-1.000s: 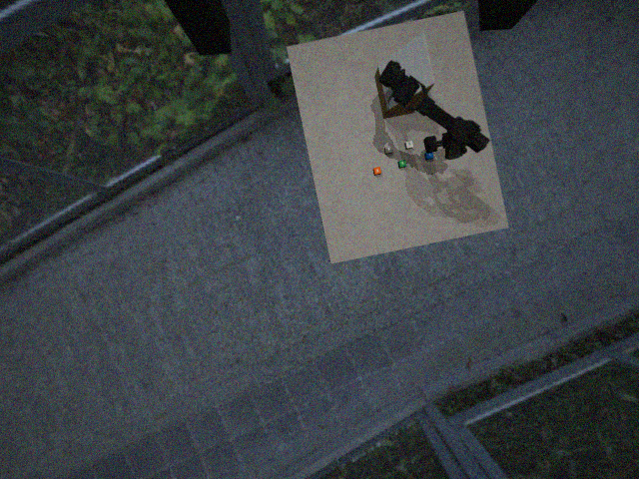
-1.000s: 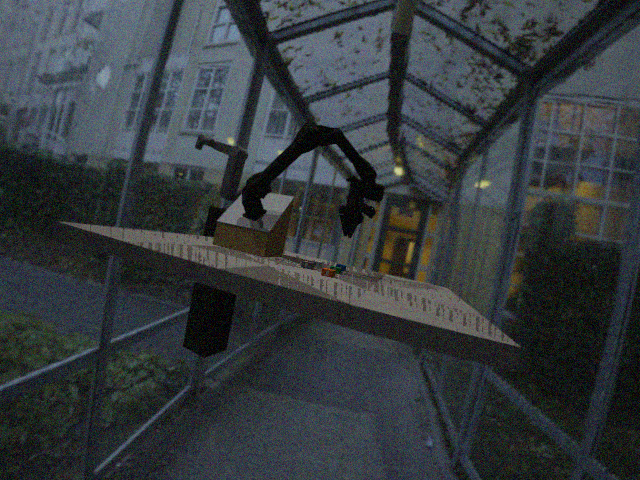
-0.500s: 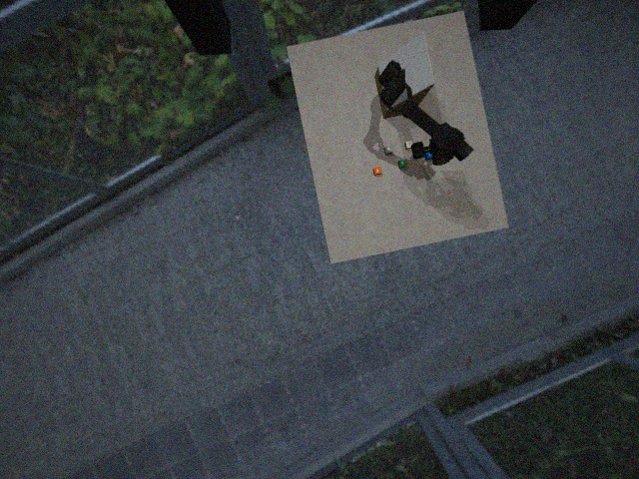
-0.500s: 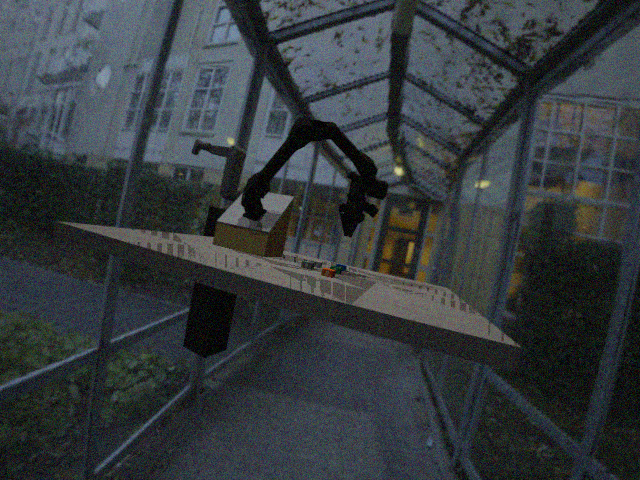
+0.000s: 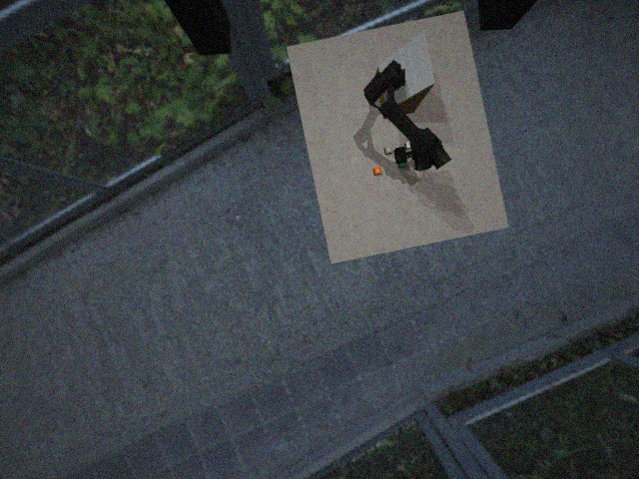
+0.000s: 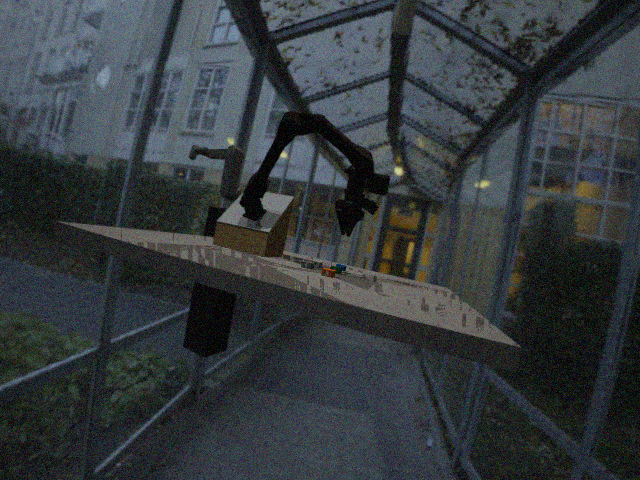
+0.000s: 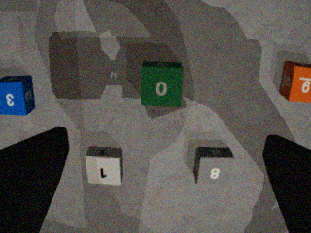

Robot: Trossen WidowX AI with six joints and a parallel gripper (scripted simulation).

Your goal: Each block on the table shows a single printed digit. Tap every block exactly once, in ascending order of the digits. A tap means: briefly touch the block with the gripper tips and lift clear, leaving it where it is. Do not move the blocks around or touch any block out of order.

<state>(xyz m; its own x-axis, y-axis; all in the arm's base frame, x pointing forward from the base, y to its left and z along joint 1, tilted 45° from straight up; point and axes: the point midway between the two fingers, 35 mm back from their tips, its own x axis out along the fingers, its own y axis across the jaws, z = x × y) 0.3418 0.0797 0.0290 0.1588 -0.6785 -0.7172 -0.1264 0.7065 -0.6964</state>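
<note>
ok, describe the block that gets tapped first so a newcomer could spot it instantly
In the wrist view, find the cluster of five small blocks on the tabletop, framed by the open gripper. The green block sits mid-frame, behind the white and grey blocks. It alone is green and shows 0.

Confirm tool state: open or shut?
Open, holding nothing. In the wrist view the tool has its dark fingers at opposite frame edges, with only the table and blocks showing in the gap between them.

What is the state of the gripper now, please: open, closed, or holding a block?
Gripper: open and holding nothing; it hangs above the blocks, with the green 0 block near the middle of the wrist view.
</note>
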